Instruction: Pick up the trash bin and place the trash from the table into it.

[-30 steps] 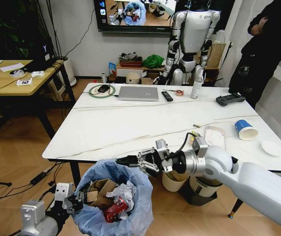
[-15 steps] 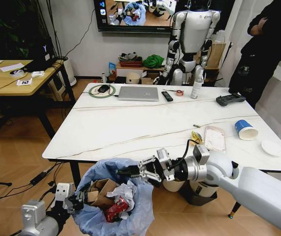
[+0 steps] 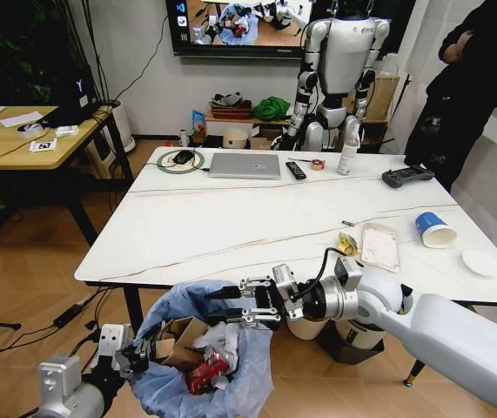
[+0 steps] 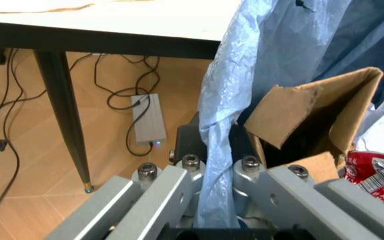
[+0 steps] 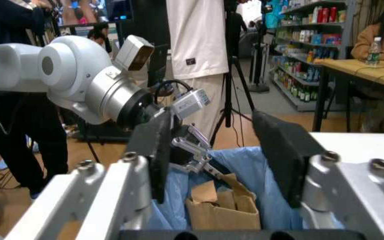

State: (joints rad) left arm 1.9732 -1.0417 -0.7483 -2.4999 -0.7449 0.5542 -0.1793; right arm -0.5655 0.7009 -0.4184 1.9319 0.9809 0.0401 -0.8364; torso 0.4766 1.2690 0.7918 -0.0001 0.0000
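The trash bin (image 3: pixel 198 361), lined with a crinkly blue bag, hangs low in front of the table (image 3: pixel 231 218). My left gripper (image 3: pixel 135 356) is shut on its rim and bag (image 4: pixel 216 165). Torn cardboard (image 4: pixel 312 112), white paper and a crushed red wrapper (image 4: pixel 379 172) lie inside. My right gripper (image 3: pixel 222 306) hovers open over the bin's mouth with nothing between its fingers (image 5: pixel 157 150); the bin (image 5: pixel 245 165) shows beyond them. A blue-white paper cup (image 3: pixel 435 229), a clear packet (image 3: pixel 380 246) and a yellow wrapper (image 3: pixel 348 242) lie at the table's right.
A laptop (image 3: pixel 245 165), remote (image 3: pixel 295 170), bottle (image 3: pixel 347 152) and black controller (image 3: pixel 406 177) sit along the table's far edge. A white disc (image 3: pixel 480 262) lies at its right edge. A cream bucket (image 3: pixel 305 320) stands under the table. A wooden desk (image 3: pixel 22 131) is at the left.
My right gripper has sunk a little toward the bin's mouth and its fingers have spread open. The left gripper and the bin have stayed put.
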